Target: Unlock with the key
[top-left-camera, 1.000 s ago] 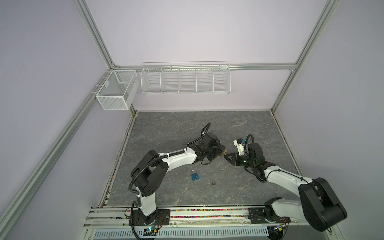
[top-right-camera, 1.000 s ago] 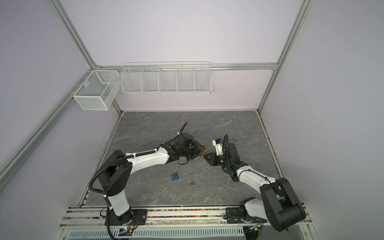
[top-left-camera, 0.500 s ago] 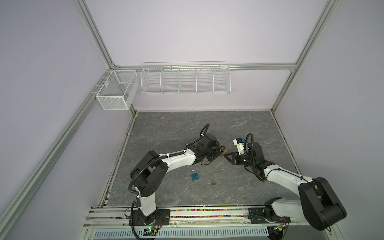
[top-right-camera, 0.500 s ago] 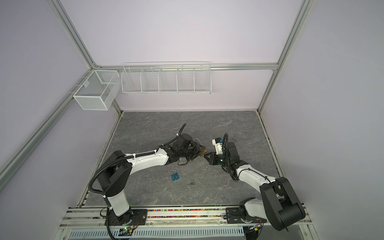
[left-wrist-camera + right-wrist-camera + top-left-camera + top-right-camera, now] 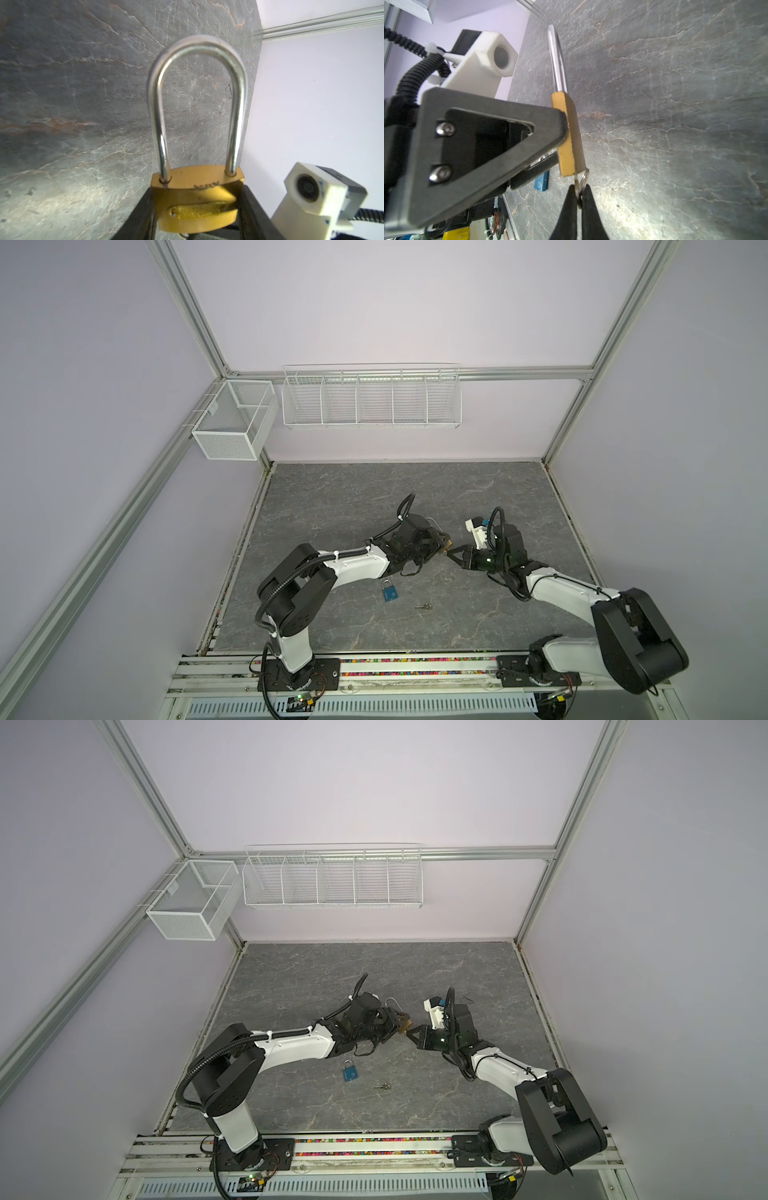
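Padlock (image 5: pixel 195 197) is clamped by the left end effector (image 5: pixel 439 542), its inserted key (image 5: pixel 577 186) is pinched by the right end effector (image 5: pixel 579 193), but the shackle (image 5: pixel 197 47) is seated, so turning is judged outstanding.

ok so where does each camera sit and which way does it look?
Top views: high above the front rail, looking down at the table; both arms whole, left gripper and right gripper meeting mid-table.
Left wrist: on the left arm, looking along its fingers at the brass padlock they clamp.
Right wrist: on the right arm, looking along its shut fingertips at the key at the padlock's base.
Shared: both wrist views show the padlock and the opposite wrist camera.
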Available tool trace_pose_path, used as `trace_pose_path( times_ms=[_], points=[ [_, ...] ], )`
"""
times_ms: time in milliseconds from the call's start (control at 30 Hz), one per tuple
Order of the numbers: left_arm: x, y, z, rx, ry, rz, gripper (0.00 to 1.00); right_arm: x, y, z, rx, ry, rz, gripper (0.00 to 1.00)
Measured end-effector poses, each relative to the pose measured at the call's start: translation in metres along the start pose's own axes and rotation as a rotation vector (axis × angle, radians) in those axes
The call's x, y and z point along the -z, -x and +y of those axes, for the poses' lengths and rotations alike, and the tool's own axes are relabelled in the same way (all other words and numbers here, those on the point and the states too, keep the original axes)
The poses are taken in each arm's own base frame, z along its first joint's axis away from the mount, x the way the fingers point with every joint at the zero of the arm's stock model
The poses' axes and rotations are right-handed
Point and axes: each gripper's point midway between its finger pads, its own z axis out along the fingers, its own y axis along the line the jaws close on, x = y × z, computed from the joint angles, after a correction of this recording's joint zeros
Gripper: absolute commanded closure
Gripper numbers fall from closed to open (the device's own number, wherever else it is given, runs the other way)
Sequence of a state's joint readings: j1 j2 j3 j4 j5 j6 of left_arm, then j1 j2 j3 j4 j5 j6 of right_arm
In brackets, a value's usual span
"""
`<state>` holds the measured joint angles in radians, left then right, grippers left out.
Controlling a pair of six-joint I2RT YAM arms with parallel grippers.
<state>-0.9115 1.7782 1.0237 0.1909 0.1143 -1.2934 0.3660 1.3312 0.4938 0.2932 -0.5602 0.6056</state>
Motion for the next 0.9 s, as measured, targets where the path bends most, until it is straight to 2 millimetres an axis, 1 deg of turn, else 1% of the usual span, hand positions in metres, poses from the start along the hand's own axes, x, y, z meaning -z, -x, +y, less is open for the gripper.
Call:
trace_pose_path(
  times_ms=[267, 433, 700, 900],
  points=[
    [0.012, 0.010, -0.012, -0.055, -0.062, -0.073, 1.00, 0.001, 0.010, 0.015, -0.042, 0.060, -0.015, 0.94],
    [0.016, 0.013, -0.016, -0.074, -0.113, -0.107, 1.00, 0.001, 0.014, 0.021, -0.086, 0.093, -0.022, 0.94],
    [0.023, 0.025, -0.023, -0.113, -0.172, -0.187, 1.00, -0.004, 0.025, 0.032, -0.139, 0.180, -0.046, 0.94],
    [0.027, 0.028, -0.027, -0.132, -0.216, -0.218, 1.00, -0.004, 0.028, 0.036, -0.175, 0.231, -0.061, 0.94]
  ],
)
